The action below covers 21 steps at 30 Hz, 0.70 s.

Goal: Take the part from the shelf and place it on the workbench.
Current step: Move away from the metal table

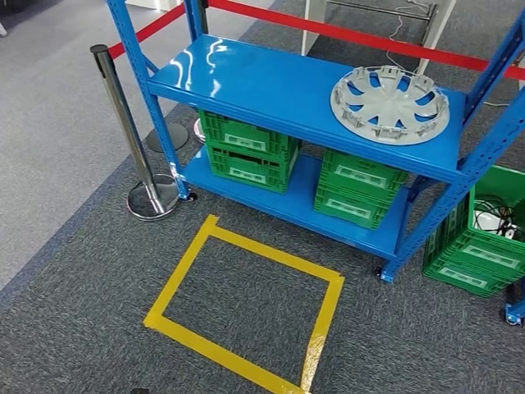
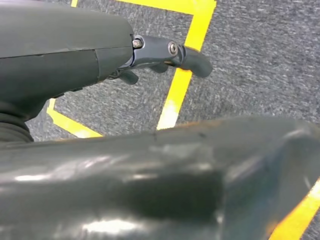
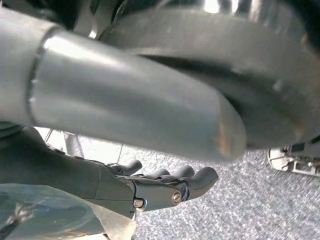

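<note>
Left hand [image 2: 166,55]: hangs above the floor, dark fingers [image 2: 194,61] extended with tips slightly curled, holding nothing. Right hand [image 3: 162,185]: likewise lowered over the floor, fingers [image 3: 202,177] lying side by side, lightly bent, holding nothing.

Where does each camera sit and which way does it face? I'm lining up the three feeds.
Head view: high on the body, looking forward and down at the blue shelf, wheel cover and yellow tape square.
Left wrist view: behind the left hand, facing carpet; shares the yellow tape.
Right wrist view: behind the right hand, facing carpet.
</note>
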Each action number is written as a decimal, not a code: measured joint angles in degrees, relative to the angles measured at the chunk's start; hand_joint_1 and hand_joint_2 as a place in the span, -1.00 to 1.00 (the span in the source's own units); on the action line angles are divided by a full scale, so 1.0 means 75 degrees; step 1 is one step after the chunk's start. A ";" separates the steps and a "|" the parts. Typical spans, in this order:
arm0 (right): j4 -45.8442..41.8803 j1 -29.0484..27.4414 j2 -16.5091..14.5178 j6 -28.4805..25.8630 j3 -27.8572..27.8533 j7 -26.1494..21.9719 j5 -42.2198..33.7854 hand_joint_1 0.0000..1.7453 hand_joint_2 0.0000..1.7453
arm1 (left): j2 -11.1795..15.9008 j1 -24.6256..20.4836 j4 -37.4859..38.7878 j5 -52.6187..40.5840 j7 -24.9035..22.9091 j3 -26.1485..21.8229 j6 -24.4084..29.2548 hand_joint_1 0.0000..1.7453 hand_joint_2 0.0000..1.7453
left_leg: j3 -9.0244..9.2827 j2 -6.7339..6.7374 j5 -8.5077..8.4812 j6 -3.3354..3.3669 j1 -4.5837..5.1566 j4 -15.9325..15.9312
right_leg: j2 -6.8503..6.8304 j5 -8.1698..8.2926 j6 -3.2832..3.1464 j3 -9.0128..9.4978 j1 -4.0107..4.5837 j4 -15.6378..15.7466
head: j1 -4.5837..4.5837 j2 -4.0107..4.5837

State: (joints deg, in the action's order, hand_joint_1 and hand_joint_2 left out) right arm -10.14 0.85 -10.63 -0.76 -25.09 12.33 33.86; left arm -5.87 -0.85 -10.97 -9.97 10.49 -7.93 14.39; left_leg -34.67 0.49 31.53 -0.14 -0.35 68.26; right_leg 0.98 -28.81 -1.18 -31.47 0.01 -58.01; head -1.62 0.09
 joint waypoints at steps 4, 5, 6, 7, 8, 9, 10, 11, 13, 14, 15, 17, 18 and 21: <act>0.0000 0.0006 -0.0017 0.0071 0.0002 -0.0031 0.0049 -1.00 -1.00 | 0.0007 -0.0024 0.0000 0.0062 0.0005 -0.0057 0.0007 -1.00 -1.00 | 0.0704 -0.0047 -0.0327 0.0221 0.0035 -0.1518 | 0.0032 -0.0144 0.0289 -0.0129 0.0007 -0.0312 | -0.0029 0.0000; 0.0000 0.0008 -0.0017 0.0073 0.0003 -0.0039 0.0053 -1.00 -1.00 | 0.0005 -0.0019 0.0000 0.0072 0.0006 -0.0068 0.0009 -1.00 -1.00 | 0.0759 -0.0039 -0.0327 0.0267 0.0025 -0.1560 | 0.0003 -0.0298 0.0357 -0.0320 -0.0005 -0.0690 | -0.0043 0.0000; 0.0000 0.0013 -0.0017 0.0072 0.0002 -0.0050 0.0052 -1.00 -1.00 | 0.0009 -0.0021 0.0000 0.0073 0.0006 -0.0072 0.0009 -1.00 -1.00 | 0.0783 -0.0029 -0.0305 0.0285 0.0029 -0.1563 | -0.0020 -0.0511 0.0394 -0.0579 -0.0010 -0.1167 | -0.0063 0.0000; -0.0001 0.0015 -0.0016 0.0071 0.0002 -0.0060 0.0052 -1.00 -1.00 | 0.0007 -0.0017 0.0000 0.0074 0.0006 -0.0074 0.0009 -1.00 -1.00 | 0.0801 -0.0017 -0.0277 0.0297 0.0032 -0.1562 | -0.0033 -0.0703 0.0425 -0.0884 -0.0017 -0.1676 | -0.0067 0.0000; -0.0001 0.0011 -0.0013 0.0070 0.0002 -0.0068 0.0051 -1.00 -1.00 | 0.0005 -0.0008 0.0000 0.0074 0.0006 -0.0074 0.0008 -1.00 -1.00 | 0.0830 -0.0005 -0.0241 0.0301 0.0035 -0.1561 | -0.0040 -0.0804 0.0449 -0.1146 -0.0022 -0.2057 | -0.0068 0.0000; -0.0002 -0.0001 -0.0010 0.0069 0.0001 -0.0071 0.0051 -1.00 -1.00 | 0.0004 0.0004 0.0000 0.0074 0.0006 -0.0075 0.0007 -1.00 -1.00 | 0.0875 0.0002 -0.0197 0.0294 0.0033 -0.1560 | -0.0044 -0.0748 0.0465 -0.1283 -0.0027 -0.2177 | -0.0071 0.0000; -0.0003 -0.0015 -0.0007 0.0068 0.0001 -0.0068 0.0052 -1.00 -1.00 | 0.0002 0.0015 0.0000 0.0074 0.0006 -0.0076 0.0007 -1.00 -1.00 | 0.0941 0.0005 -0.0143 0.0282 0.0030 -0.1559 | -0.0048 -0.0540 0.0468 -0.1275 -0.0034 -0.2004 | -0.0071 0.0000; -0.0003 -0.0037 -0.0003 0.0065 0.0001 -0.0066 0.0052 -1.00 -1.00 | 0.0001 0.0023 0.0000 0.0074 0.0006 -0.0078 0.0007 -1.00 -1.00 | 0.1026 0.0004 -0.0078 0.0262 0.0026 -0.1559 | -0.0056 -0.0215 0.0472 -0.1140 -0.0048 -0.1571 | -0.0073 0.0000; -0.0001 -0.0064 0.0001 0.0063 0.0000 -0.0066 0.0052 -1.00 -1.00 | 0.0004 0.0036 0.0000 0.0074 0.0006 -0.0084 0.0007 -1.00 -1.00 | 0.1172 0.0006 0.0062 0.0193 0.0029 -0.1555 | -0.0102 0.0239 0.0458 -0.0807 -0.0049 -0.0625 | -0.0067 0.0000; -0.0001 -0.0065 0.0002 0.0063 0.0000 -0.0067 0.0052 -1.00 -1.00 | 0.0005 0.0036 0.0000 0.0074 0.0006 -0.0090 0.0007 -1.00 -1.00 | 0.1210 0.0010 0.0128 0.0143 0.0036 -0.1554 | -0.0131 0.0298 0.0410 -0.0686 -0.0034 -0.0345 | -0.0063 0.0000; 0.0000 -0.0065 0.0001 0.0064 0.0000 -0.0068 0.0053 -1.00 -1.00 | 0.0006 0.0036 0.0000 0.0074 0.0006 -0.0098 0.0007 -1.00 -1.00 | 0.1257 0.0020 0.0178 0.0092 0.0043 -0.1551 | -0.0150 0.0256 0.0341 -0.0631 -0.0010 -0.0234 | -0.0054 0.0000; -0.0001 -0.0073 0.0001 0.0065 0.0000 -0.0065 0.0057 -1.00 -1.00 | -0.0001 0.0014 0.0000 0.0074 0.0006 -0.0115 0.0007 -1.00 -1.00 | 0.1322 0.0036 0.0220 0.0015 0.0045 -0.1500 | -0.0146 0.0194 0.0182 -0.0506 0.0008 -0.0184 | -0.0047 -0.0001; -0.0001 -0.0082 0.0001 0.0066 0.0000 -0.0065 0.0060 -1.00 -1.00 | -0.0005 -0.0001 0.0000 0.0074 0.0007 -0.0123 0.0007 -1.00 -1.00 | 0.1285 0.0034 0.0178 -0.0018 0.0039 -0.1325 | -0.0139 0.0176 0.0129 -0.0429 0.0001 -0.0156 | -0.0040 -0.0001; -0.0002 -0.0077 0.0000 0.0068 0.0001 -0.0069 0.0064 -1.00 -1.00 | -0.0010 -0.0040 0.0000 0.0074 0.0009 -0.0141 0.0007 -1.00 -1.00 | 0.0494 0.0010 0.0192 -0.0114 0.0022 -0.0023 | -0.0132 0.0035 0.0017 -0.0156 -0.0016 -0.0094 | -0.0019 -0.0002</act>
State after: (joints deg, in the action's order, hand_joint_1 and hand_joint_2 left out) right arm -10.16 0.28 -10.63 -0.26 -25.08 11.81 34.34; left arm -5.95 -1.15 -10.97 -9.42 10.56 -8.98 14.45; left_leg -30.97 0.56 32.97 -1.00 -0.18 68.09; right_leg -0.01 -28.54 -1.05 -32.64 -0.11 -58.71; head -1.76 0.07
